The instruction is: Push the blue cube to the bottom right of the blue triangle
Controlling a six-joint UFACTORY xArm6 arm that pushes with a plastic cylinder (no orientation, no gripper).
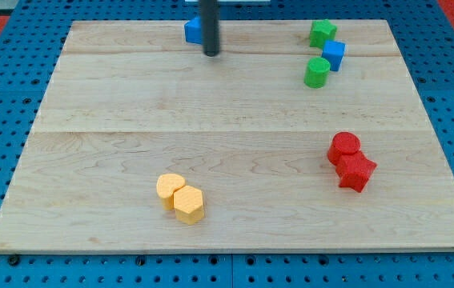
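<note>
Gripperless, our tip (210, 53) rests just beside the blue triangle (194, 30) at the counter's (210, 200) top edge. Our blue cube (334, 55) sits well apart toward the view's right, between green blocks. We judge the approach pending: circle right, then push it leftward.

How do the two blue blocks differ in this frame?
The blue block at the view's top is partly hidden behind my tip, which ends just to its lower right; the blue cube shows whole. The first stands apart from other blocks; the cube sits between the green star and green cylinder. Both share the colour.
</note>
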